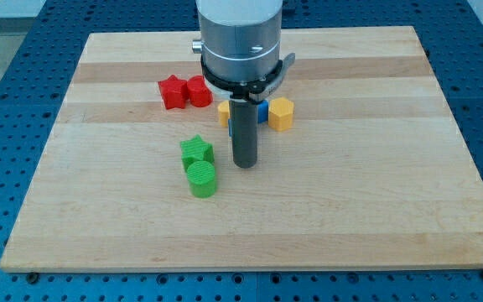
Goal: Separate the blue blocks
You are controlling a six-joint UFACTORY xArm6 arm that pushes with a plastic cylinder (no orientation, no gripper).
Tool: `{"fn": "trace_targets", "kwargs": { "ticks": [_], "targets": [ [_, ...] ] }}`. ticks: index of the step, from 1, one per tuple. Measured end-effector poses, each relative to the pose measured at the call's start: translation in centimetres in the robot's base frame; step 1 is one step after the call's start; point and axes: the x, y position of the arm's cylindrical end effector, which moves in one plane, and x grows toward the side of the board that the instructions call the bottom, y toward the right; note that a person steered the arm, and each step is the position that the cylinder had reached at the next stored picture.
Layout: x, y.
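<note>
My tip (245, 164) rests on the wooden board (376, 193), just to the view's right of the green star (196, 150) and the green cylinder (201, 179). Behind the rod, a blue block (262, 111) shows only as a sliver between the rod and the yellow hexagonal block (281, 113). A second yellow block (223, 111) peeks out on the rod's left. The rod and the arm's body (240, 42) hide most of the blue; I cannot tell whether one or two blue blocks are there.
A red star-like block (172, 91) and a red cylinder (199, 91) touch each other toward the view's upper left. The board lies on a blue perforated table (7, 101).
</note>
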Motion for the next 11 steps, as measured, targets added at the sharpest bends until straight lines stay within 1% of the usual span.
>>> {"fn": "trace_targets", "kwargs": {
  "ticks": [6,10,11],
  "targets": [
    [-5.1,0.0],
    [-12.3,0.0],
    [-12.4,0.0]
  ]
}}
